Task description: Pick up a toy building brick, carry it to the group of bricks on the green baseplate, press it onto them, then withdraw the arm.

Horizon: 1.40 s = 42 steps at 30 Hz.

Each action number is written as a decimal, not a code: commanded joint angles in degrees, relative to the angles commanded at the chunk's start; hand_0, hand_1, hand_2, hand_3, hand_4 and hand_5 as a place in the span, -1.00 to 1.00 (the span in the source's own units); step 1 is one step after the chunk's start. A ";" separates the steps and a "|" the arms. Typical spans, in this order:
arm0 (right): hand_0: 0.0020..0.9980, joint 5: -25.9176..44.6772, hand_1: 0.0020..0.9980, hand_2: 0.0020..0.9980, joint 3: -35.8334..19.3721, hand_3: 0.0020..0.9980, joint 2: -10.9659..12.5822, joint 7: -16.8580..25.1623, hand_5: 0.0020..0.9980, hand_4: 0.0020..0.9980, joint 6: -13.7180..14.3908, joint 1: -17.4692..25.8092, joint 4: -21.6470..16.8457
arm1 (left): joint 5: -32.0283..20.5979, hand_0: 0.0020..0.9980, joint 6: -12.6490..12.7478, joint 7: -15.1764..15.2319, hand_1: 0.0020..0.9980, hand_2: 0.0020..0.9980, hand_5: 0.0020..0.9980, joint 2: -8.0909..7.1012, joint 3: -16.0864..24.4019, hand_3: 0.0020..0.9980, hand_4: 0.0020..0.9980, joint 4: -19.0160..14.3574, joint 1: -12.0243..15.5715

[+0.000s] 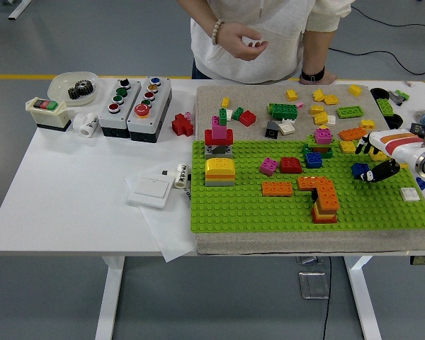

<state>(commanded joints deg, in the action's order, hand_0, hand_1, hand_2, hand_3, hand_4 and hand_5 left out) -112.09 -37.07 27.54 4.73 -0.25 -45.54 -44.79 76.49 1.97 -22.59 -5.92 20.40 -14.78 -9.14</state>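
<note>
A white tabletop [71, 212] stands on white legs [110, 297] over a grey-blue floor [42, 297]; a yellow line [14, 76] runs across the floor behind it; black cables [404, 28] trail over the floor at the upper right; the light is even.

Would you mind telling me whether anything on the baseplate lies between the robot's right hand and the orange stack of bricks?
A blue brick does. It rests on the green baseplate by the right hand's fingers, and only bare studs lie between it and the orange stack. One of the person's hands is raised, the other rests on the table's edge.
</note>
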 joint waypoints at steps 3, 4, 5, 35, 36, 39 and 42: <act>-0.08 -0.20 0.19 0.33 0.39 0.35 -0.16 0.09 -0.35 0.80 0.19 0.02 0.54 | -0.31 -0.14 0.07 0.09 -0.03 0.05 0.51 -0.02 -0.21 0.19 0.24 -0.02 -0.07; -0.08 -0.19 0.19 0.33 0.43 0.35 -0.18 0.10 -0.35 0.80 0.20 0.02 0.62 | -0.36 -0.14 0.08 0.11 -0.03 0.05 0.51 -0.02 -0.25 0.19 0.24 -0.03 -0.08; -0.08 -0.19 0.19 0.33 0.44 0.35 -0.20 0.10 -0.35 0.80 0.20 0.02 0.65 | -0.39 -0.14 0.08 0.11 -0.03 0.05 0.51 -0.02 -0.27 0.19 0.24 -0.03 -0.09; -0.31 -1.56 -0.04 0.10 2.93 0.10 -1.49 1.98 -0.26 0.49 5.40 0.29 4.08 | -0.92 -0.14 0.10 0.27 -0.03 0.06 0.51 0.03 -0.79 0.19 0.24 -0.10 -0.69; -0.31 -1.56 -0.04 0.10 2.92 0.10 -1.49 2.00 -0.26 0.49 5.44 0.29 4.09 | -0.92 -0.14 0.10 0.27 -0.03 0.06 0.51 0.03 -0.79 0.19 0.24 -0.10 -0.69; -0.34 -1.87 -0.05 0.08 2.87 0.08 -1.46 2.16 -0.22 0.43 5.61 0.30 4.08 | -0.96 -0.14 0.14 0.25 -0.03 0.06 0.51 0.03 -0.83 0.19 0.24 -0.12 -0.73; -0.34 -1.88 -0.05 0.08 2.83 0.08 -1.45 2.21 -0.22 0.43 5.57 0.29 4.12 | -0.85 -0.14 0.12 0.25 -0.03 0.06 0.51 0.04 -0.79 0.19 0.24 -0.12 -0.79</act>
<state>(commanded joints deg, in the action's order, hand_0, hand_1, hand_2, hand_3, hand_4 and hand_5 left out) -113.97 -34.24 26.08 6.94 5.31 -45.25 -40.66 75.64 2.09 -22.33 -5.88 19.61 -14.90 -9.93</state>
